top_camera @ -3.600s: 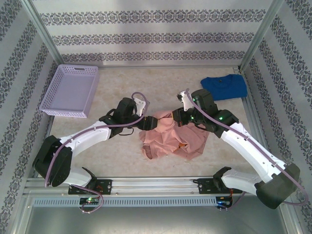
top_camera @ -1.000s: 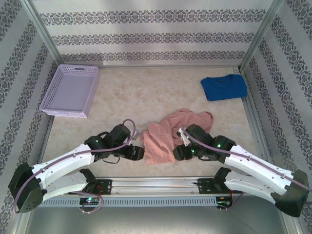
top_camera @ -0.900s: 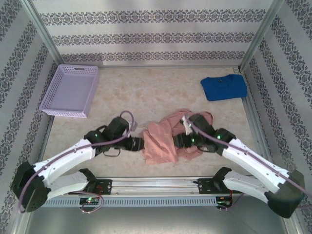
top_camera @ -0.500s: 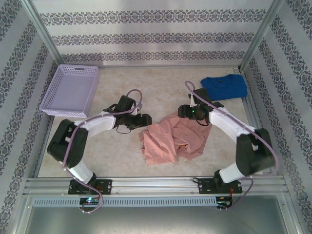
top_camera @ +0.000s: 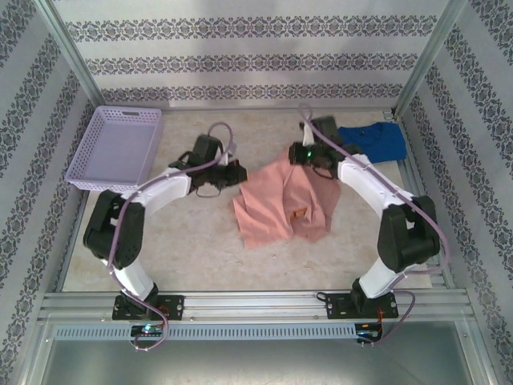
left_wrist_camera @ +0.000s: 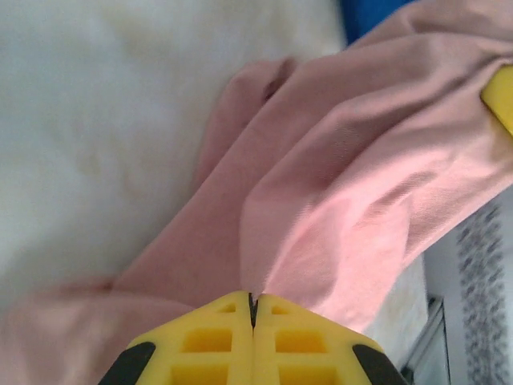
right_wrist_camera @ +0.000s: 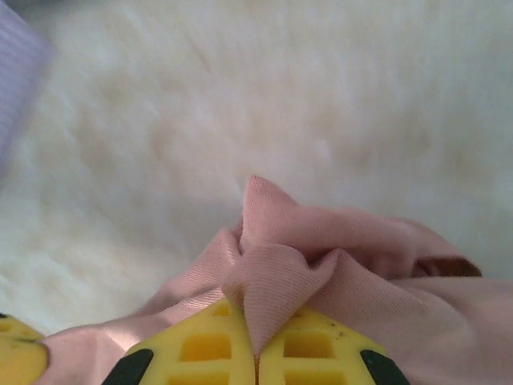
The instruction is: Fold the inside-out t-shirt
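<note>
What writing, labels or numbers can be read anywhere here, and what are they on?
None can be read.
The small orange print on the pink t-shirt is too small to make out.
The patterned bands on the walls are ornament, not letters.

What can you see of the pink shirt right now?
The pink shirt is soft, cotton-looking cloth, salmon all over, with a small orange print near its middle. It lies creased and bunched in the middle of the table. Its far edge is pinched at two spots, by the left gripper and the right gripper, each shut on a fold, and the cloth spans between them. The rest trails toward the near edge.
</note>
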